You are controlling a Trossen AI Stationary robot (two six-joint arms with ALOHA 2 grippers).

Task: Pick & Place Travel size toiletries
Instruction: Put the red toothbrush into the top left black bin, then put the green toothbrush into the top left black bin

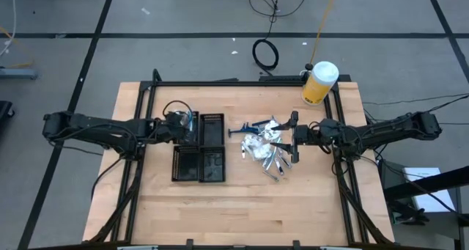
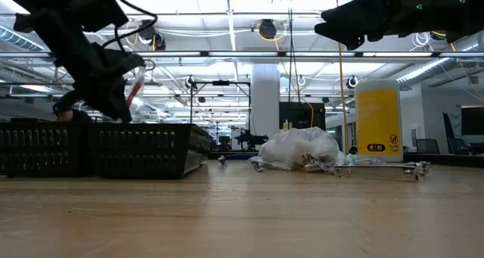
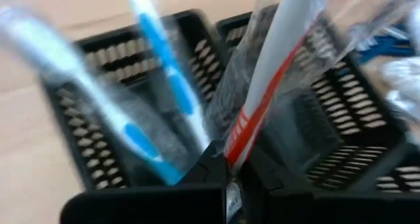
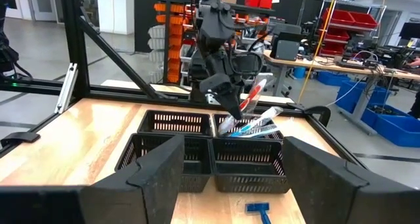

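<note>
Travel size toiletries lie in a pile (image 1: 264, 144) on the table, right of the black four-compartment tray (image 1: 212, 129). My left gripper (image 1: 185, 125) hangs over the tray's far left compartment, shut on a clear packet (image 3: 282, 66) that holds a white stick with a red stripe. Two blue-and-white sticks (image 3: 164, 73) lean in that compartment with their upper ends above its rim. My right gripper (image 1: 293, 136) stands open at the right side of the pile, its fingers level and pointing at the tray (image 4: 210, 152), with nothing between them. My left gripper pinches the clear packet by one end (image 3: 231, 159) between its two fingertips. The fingers slant down from the table's left side. The packet sticks out beyond them, tilted upward (image 4: 254, 92) above the tray's far left compartment.
A big yellow jar with a white lid (image 1: 320, 81) stands at the table's far right corner. A blue razor-like piece (image 4: 259, 211) lies just in front of my right gripper. Bare wood stretches along the near side of the table (image 1: 242, 213).
</note>
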